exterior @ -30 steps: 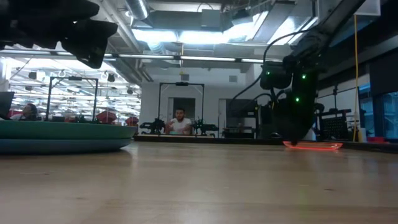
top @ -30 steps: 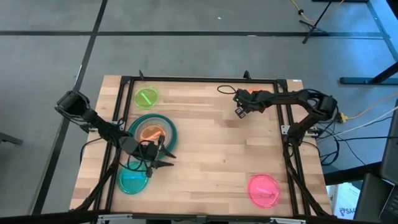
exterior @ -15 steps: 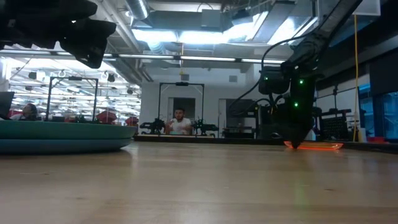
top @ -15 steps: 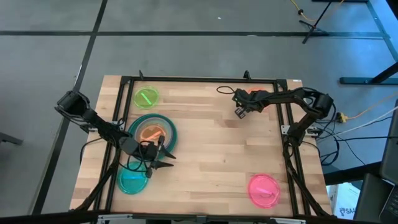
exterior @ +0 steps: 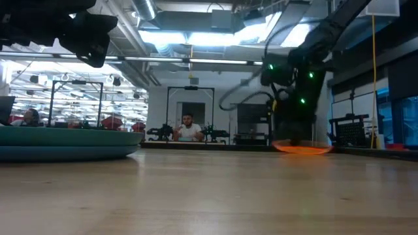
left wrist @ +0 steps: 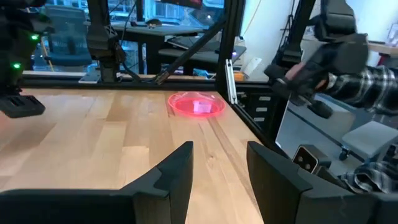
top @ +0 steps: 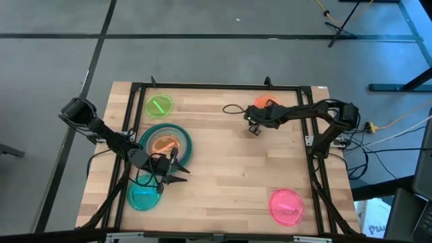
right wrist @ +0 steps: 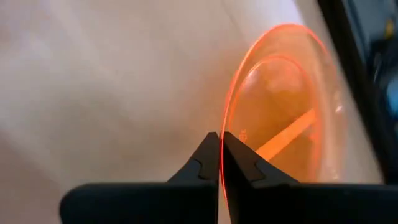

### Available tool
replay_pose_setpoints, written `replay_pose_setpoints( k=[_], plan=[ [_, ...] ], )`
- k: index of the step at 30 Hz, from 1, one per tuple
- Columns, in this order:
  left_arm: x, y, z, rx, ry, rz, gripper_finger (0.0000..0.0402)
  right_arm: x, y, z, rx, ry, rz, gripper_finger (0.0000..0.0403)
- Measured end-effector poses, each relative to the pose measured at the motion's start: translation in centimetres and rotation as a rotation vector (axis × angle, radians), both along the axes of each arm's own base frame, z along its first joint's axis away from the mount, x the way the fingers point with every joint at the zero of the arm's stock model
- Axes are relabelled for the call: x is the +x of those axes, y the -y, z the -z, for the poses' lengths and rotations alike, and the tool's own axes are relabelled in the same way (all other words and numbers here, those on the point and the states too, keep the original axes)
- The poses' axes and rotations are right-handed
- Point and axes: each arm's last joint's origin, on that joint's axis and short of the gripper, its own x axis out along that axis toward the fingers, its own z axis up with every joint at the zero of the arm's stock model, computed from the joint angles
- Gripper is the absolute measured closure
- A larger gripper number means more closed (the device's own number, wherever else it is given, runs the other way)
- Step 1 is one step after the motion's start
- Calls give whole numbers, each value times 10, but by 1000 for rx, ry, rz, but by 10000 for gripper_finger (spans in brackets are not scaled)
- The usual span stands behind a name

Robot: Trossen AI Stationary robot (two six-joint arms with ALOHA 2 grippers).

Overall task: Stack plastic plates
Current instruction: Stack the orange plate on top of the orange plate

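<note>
A small orange plate [top: 260, 104] is at the table's far right, with my right gripper [top: 252, 126] shut on its rim; the right wrist view shows the plate [right wrist: 289, 112] beyond the closed fingers. At the left stands a stack [top: 165, 142] of teal and darker plates with a small orange one on top. My left gripper [top: 179, 170] hovers open just beyond the stack's near right edge. A lime plate [top: 159, 106], a cyan plate [top: 144, 196] and a pink plate [top: 286, 206] lie apart on the wood. My right gripper pinches the orange plate's rim [right wrist: 224, 124] between its two fingers, on the plate's left near side. The fingers come from above, slanting down. In the low view the plate [exterior: 302, 148] sits about level at the table top; whether it is lifted clear I cannot tell.
A black cable loop [top: 233, 109] lies left of the orange plate. A black frame [top: 216, 87] runs around the table. The table's middle [top: 229, 169] is bare wood. A person [exterior: 189, 127] sits in the room beyond the far edge.
My right gripper has gone toward the table's left edge, and the orange plate has moved that way with it, along the far part of the table.
</note>
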Motion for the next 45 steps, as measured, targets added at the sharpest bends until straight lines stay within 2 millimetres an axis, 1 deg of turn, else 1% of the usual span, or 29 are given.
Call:
replay_pose_setpoints(
  k=[3,9,12,16,21,27,29,31,33,35,36,38,40,42,45],
  plan=[
    [0,0,0,-3,-4,-1,258,15,-13,-11,-25,4,-115,401],
    [0,0,1,-23,-20,-3,258,43,-47,-33,-80,14,-374,401],
    [0,0,1,-36,-23,-3,258,52,-63,-41,-111,7,-503,402],
    [0,0,2,-46,-33,10,258,62,-82,-46,-147,26,-683,402],
    [1,2,1,-55,-44,34,258,75,-103,-54,-166,146,-863,402],
    [13,10,-7,-22,-115,54,258,89,-125,-61,-204,295,-1097,402],
    [19,14,-13,0,-135,53,258,96,-132,-63,-230,357,-1143,402],
    [23,16,-22,39,-136,56,258,98,-137,-61,-241,378,-1163,402],
    [27,20,-35,67,-127,66,258,104,-143,-59,-266,417,-1182,402],
    [27,23,-48,85,-130,74,258,106,-145,-54,-273,412,-1201,402],
    [26,25,-57,92,-119,80,258,109,-147,-54,-281,437,-1217,402],
    [22,26,-71,127,-109,93,258,113,-148,-50,-268,432,-1233,402],
    [17,26,-85,154,-74,94,258,123,-150,-49,-268,447,-1240,402],
    [10,24,-94,180,-33,69,259,133,-152,-48,-257,455,-1253,402],
    [-2,19,-107,201,28,21,260,153,-156,-49,-241,491,-1286,402]
  ],
)
